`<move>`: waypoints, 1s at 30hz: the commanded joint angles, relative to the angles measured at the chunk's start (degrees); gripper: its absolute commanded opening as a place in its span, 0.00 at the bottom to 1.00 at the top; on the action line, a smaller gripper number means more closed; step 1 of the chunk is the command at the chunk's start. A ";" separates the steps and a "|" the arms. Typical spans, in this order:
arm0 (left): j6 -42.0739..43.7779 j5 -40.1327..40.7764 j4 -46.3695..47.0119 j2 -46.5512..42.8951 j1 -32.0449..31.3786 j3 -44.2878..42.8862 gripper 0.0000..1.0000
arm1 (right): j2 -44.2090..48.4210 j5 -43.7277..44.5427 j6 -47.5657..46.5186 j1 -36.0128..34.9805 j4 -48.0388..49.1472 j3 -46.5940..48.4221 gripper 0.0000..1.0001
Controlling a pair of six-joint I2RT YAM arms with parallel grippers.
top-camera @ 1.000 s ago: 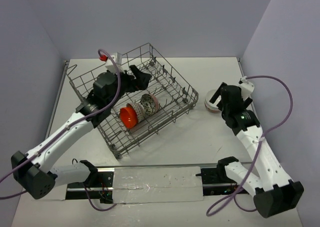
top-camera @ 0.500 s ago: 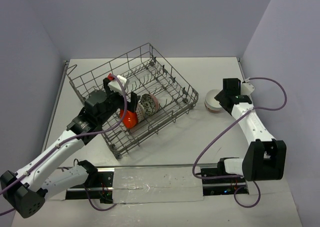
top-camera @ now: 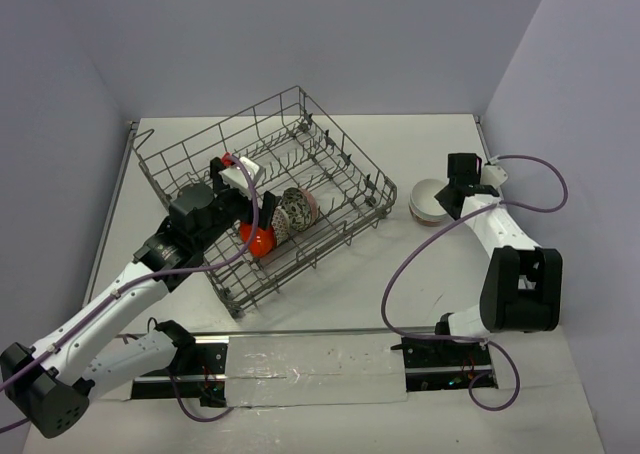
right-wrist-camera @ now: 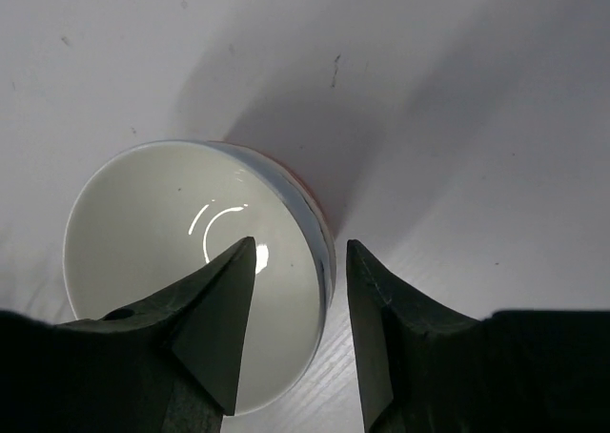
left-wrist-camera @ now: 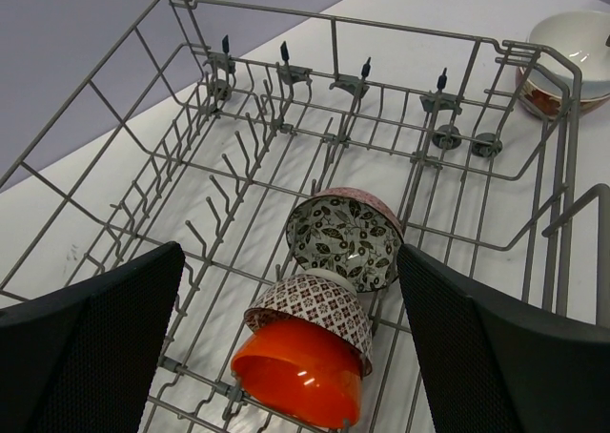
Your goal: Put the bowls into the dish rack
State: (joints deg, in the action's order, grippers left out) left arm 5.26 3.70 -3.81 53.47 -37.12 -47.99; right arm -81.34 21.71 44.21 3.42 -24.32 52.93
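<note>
The dish rack (top-camera: pixel 160 169) (left-wrist-camera: pixel 334 18) sits angled at centre left. Three bowls stand on edge between its tines: an orange-red one (top-camera: pixel 257 237) (left-wrist-camera: pixel 300 376), a red-and-white patterned one and a dark-leaf patterned one (top-camera: pixel 297 207) (left-wrist-camera: pixel 345 240). My left gripper (top-camera: pixel 248 214) (left-wrist-camera: pixel 289 257) hangs wide open just above them, touching neither. A fourth bowl (top-camera: pixel 427 200) (left-wrist-camera: pixel 572 47) (right-wrist-camera: pixel 162 252), white inside, rests upright on the table to the right of the rack. My right gripper (top-camera: pixel 447 199) (right-wrist-camera: pixel 300 247) straddles its near rim, one finger (right-wrist-camera: pixel 224 319) inside, the other (right-wrist-camera: pixel 381 328) outside, with gaps showing on both sides.
White table with lilac walls at the back and sides. The rack's right corner (top-camera: pixel 388 189) lies close to the white bowl. A grey mounting rail (top-camera: pixel 320 359) runs along the near edge between the arm bases.
The right gripper's jaws have narrowed around the white bowl's rim, and that arm has folded back. The left gripper moved slightly lower over the rack, above the three bowls.
</note>
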 commanded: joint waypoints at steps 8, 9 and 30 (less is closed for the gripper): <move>1.69 -2.47 2.06 0.49 -0.14 -0.09 0.99 | -1.72 -0.53 -0.61 0.18 4.45 1.74 0.33; 1.77 -3.00 1.97 0.40 -0.14 -0.09 0.99 | -1.54 -0.71 -0.96 0.18 4.63 1.65 0.28; 4.41 -14.43 2.24 1.54 -2.68 -0.79 0.98 | 13.91 5.61 -6.94 -6.32 -1.43 4.20 0.00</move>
State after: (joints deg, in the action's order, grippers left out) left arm 7.57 -7.22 -3.81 54.83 -38.28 -47.99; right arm -72.23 23.07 38.48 -1.43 -25.71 52.97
